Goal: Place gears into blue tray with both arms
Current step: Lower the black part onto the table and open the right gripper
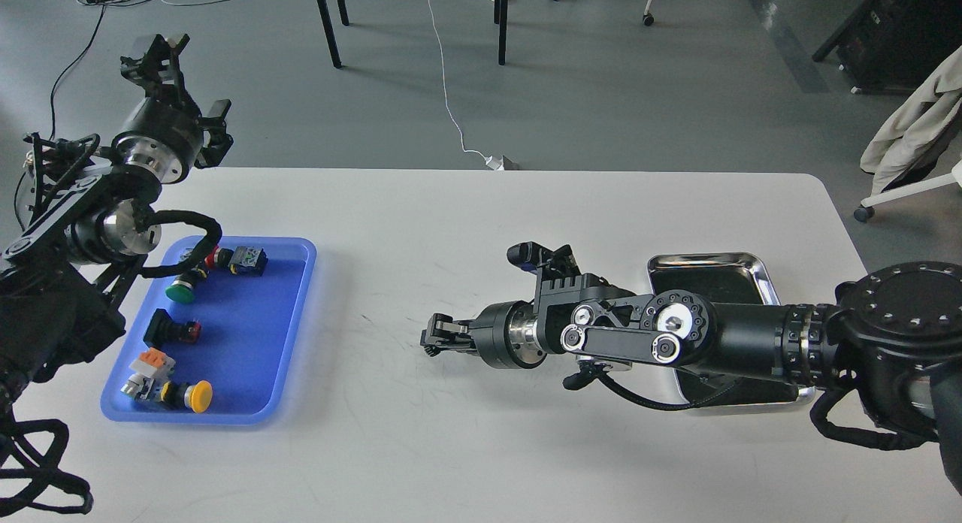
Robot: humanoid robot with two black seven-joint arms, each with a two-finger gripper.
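Arm, left: is rising from the left edge, with its end effector (176, 80) hanging high above the far left corner of the tabletop (481, 448), well apart from everything on it. It is seen with its fingers spread wide open.

Blue tray (301, 312): is lying on the left of the tabletop, partly under the left arm. It is carrying only coloured push-button switches, among them a green-capped switch (180, 290) and a yellow-capped switch (198, 396). No gears are showing inside it.

Right end effector (434, 337): is lying low over the middle of the tabletop and pointing left towards the blue tray, though still well apart from it. The fingers are appearing small and dark. They are almost closed, but whether a gear is pinched between them cannot be told.

Steel tray (751, 264): is sitting on the right, largely covered by the right arm.

Gears: whether there is one at the right fingertips cannot be told, and any in the steel tray are being hidden by the arm.

Handling, as a judgement: such tiny rings are probably light, stiff and not fragile, but easy to flick away or drop. Pinching across the outer rim with the fingertips, straight down, is looking the safest hold.
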